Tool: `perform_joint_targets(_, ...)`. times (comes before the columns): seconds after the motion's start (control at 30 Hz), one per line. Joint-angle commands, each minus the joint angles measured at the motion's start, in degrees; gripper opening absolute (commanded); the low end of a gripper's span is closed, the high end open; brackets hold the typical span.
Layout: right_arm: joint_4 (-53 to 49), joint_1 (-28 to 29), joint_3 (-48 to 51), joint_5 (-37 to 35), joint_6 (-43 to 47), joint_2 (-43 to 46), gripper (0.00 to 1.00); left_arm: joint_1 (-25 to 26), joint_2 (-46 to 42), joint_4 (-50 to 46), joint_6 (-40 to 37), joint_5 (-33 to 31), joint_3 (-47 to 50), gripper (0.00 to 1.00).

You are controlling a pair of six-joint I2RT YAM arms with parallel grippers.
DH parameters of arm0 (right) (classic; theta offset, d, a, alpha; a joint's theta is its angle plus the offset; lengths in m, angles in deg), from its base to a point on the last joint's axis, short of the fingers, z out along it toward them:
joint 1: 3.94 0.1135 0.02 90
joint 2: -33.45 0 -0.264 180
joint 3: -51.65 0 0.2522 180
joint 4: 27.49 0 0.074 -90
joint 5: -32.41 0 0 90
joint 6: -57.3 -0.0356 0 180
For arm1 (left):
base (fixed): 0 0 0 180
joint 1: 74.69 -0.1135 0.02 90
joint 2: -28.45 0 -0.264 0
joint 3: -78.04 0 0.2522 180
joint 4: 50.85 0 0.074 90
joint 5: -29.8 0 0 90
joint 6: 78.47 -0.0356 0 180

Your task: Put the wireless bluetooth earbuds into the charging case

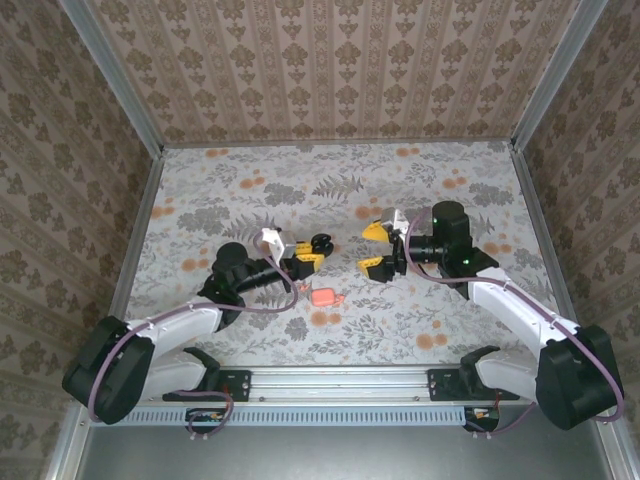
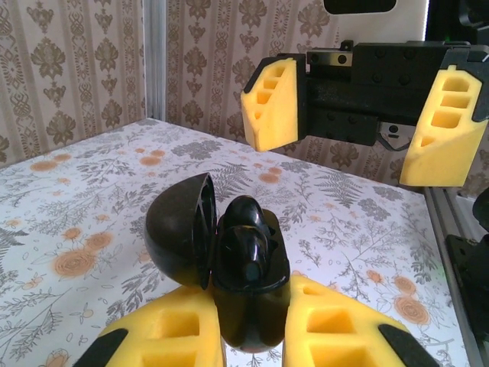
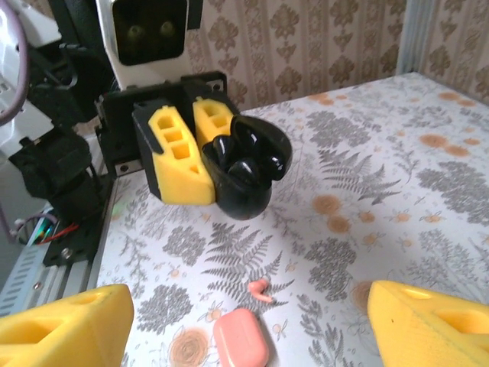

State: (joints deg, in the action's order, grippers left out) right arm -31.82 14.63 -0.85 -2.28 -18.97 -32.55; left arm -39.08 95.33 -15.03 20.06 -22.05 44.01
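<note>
My left gripper (image 2: 250, 321) is shut on a glossy black charging case (image 2: 252, 306) and holds it above the table with its round lid (image 2: 179, 237) swung open toward the back. Two black earbuds (image 3: 256, 168) sit in the case's wells. The right gripper (image 1: 375, 249) stands open and empty just right of that case, facing it, its yellow fingers (image 2: 271, 103) spread wide. A salmon-pink case (image 3: 241, 345) lies shut on the table below and between the grippers. A small pink earbud (image 3: 260, 289) lies just beside it.
The floral tabletop (image 1: 330, 180) is walled by patterned panels with metal posts at the corners. The arms' mounting rail (image 1: 340, 380) runs along the near edge. The back half of the table has free room.
</note>
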Motion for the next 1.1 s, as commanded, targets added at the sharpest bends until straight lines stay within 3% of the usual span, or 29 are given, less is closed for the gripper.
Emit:
perform_joint_targets(0.0,-7.72,-0.08,-3.32,3.98,7.33,-0.69,0.82,0.64,-0.95,-0.88,-2.11,2.46,-1.87,0.08)
perform_joint_targets(0.3,-11.37,0.70,-7.41,9.47,9.98,-6.41,0.81,1.99,-0.61,-2.19,-2.99,3.85,-3.35,0.08)
perform_joint_targets(1.07,-18.98,8.50,-18.29,12.88,15.61,-16.98,0.74,4.17,-0.43,-2.73,-3.76,2.57,-3.71,0.08)
